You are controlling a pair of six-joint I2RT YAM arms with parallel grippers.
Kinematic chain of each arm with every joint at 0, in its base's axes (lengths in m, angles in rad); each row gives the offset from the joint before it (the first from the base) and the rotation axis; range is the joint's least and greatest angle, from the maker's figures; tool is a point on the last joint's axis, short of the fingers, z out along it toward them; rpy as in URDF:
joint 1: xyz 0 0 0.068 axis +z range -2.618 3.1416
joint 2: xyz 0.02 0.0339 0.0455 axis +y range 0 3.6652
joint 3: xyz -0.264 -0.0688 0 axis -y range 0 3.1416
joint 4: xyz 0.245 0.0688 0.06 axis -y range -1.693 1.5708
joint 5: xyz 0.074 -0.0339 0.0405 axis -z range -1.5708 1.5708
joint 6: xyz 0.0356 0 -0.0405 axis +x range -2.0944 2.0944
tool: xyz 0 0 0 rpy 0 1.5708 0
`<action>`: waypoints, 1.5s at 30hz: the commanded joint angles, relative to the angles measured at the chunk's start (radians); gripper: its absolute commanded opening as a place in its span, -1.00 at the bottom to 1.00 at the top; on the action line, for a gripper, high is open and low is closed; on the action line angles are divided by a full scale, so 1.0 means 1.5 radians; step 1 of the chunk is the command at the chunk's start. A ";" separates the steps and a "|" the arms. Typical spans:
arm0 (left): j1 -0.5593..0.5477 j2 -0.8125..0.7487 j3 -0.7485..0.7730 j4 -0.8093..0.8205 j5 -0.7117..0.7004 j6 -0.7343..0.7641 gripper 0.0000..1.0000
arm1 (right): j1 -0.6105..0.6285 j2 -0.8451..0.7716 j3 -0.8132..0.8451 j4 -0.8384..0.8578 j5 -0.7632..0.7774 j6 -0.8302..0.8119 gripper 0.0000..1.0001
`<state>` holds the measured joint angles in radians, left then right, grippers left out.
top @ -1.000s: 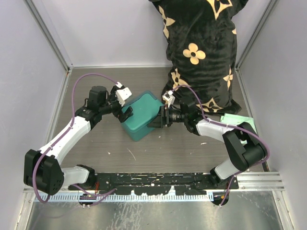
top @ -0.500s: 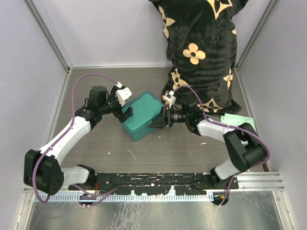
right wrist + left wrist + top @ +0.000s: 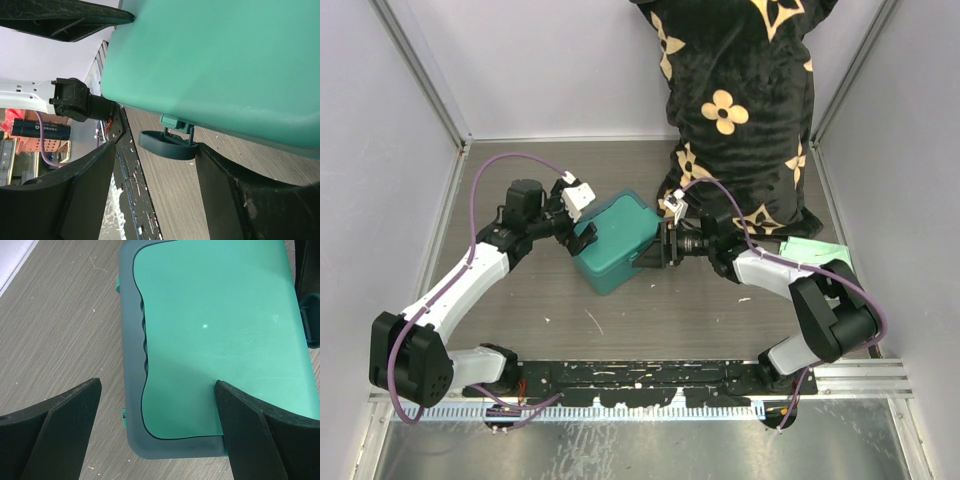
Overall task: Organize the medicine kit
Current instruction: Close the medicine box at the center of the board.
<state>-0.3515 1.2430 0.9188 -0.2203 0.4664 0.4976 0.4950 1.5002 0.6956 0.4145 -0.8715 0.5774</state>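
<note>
The medicine kit (image 3: pixel 613 245) is a teal-green box with its lid down, standing askew on the wood-grain table. My left gripper (image 3: pixel 578 226) is open at its left end. In the left wrist view that gripper (image 3: pixel 157 432) straddles the lid's near corner (image 3: pixel 220 330), one finger (image 3: pixel 55 435) over the table and the other over the lid. My right gripper (image 3: pixel 655 250) is at the box's right side. In the right wrist view its jaws (image 3: pixel 155 195) stand apart around the dark front latch (image 3: pixel 167 145). One finger (image 3: pixel 250 200) touches the latch's end.
A large black fabric shape with gold flowers (image 3: pixel 740 100) fills the back right, close behind the right arm. A pale green cloth (image 3: pixel 815 250) lies at the right wall. Grey walls and metal rails (image 3: pixel 420 70) close in the table on three sides.
My right gripper has crept slightly right, away from the box, and its jaws have narrowed around the latch. The left arm and the box have stayed put.
</note>
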 commanded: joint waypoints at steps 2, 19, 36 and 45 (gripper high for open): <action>-0.002 -0.006 -0.012 -0.022 -0.028 0.029 0.96 | 0.003 -0.057 0.013 0.007 -0.036 -0.012 0.39; -0.002 -0.008 -0.011 -0.023 -0.027 0.027 0.97 | 0.004 -0.024 0.066 -0.062 0.059 -0.041 0.05; -0.002 -0.007 -0.010 -0.026 -0.027 0.028 0.97 | 0.004 0.010 0.080 -0.099 0.099 -0.069 0.02; -0.002 -0.012 -0.014 -0.026 -0.026 0.030 0.97 | 0.004 0.010 0.067 -0.095 0.100 -0.098 0.01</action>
<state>-0.3527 1.2388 0.9184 -0.2203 0.4591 0.5125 0.4965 1.4998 0.7818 0.2562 -0.7750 0.4850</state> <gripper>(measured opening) 0.983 0.510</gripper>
